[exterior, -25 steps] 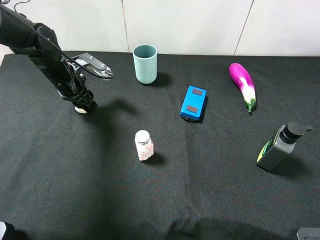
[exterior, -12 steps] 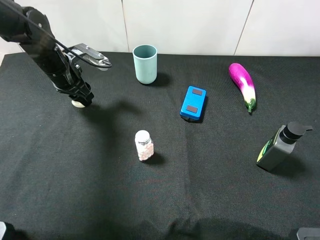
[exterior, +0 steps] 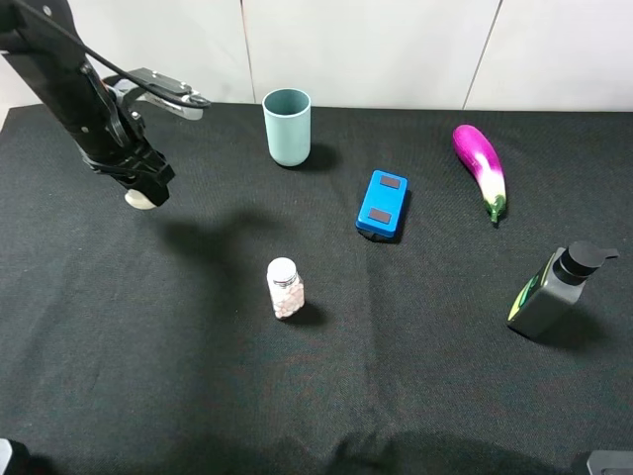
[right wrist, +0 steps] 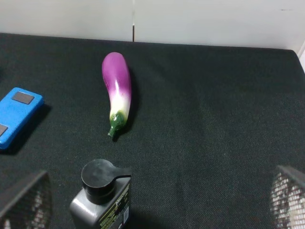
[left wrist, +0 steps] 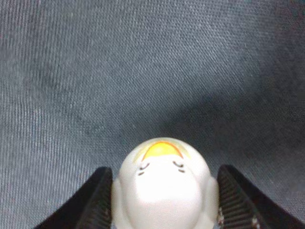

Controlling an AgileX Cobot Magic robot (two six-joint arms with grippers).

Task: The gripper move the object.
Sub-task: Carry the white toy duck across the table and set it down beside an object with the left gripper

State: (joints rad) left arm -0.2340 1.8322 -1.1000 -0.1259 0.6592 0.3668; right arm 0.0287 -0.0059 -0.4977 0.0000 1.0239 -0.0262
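1. Your left gripper [exterior: 145, 185] is closed down onto the rubber duck [exterior: 139, 199]; in the left wrist view the two ribbed fingers [left wrist: 97, 200] press against the duck's flanks, with its orange beak [left wrist: 162, 150] pointing away from the gripper.
2. The duck sits at the far left of the worktop [exterior: 148, 346], well left of the teal cup [exterior: 287, 127]; the arm's shadow falls off to the right, so I judge the toy is raised off the cloth, though the gap itself is not plain to see.
3. Your right gripper [right wrist: 161, 171] has its fingers spread wide with nothing between them; it hangs over the near right, short of the grey pump bottle [right wrist: 101, 195].
4. Expect the duck to be very light, hollow and squashy; its rounded, smooth skin can squirm out of a hard pinch, so hold it across the widest part of the body, as now, with only modest pressure; it will not break if it drops, but it may bounce or roll.
5. The worktop wears a black woven cloth that looks grippy and flat; a set-down should stay put.
6. You have plenty of room on the left and near side; the pill bottle [exterior: 285, 288] stands near the middle, while the blue box [exterior: 382, 205] and the aubergine [exterior: 480, 168] lie well apart to the right.
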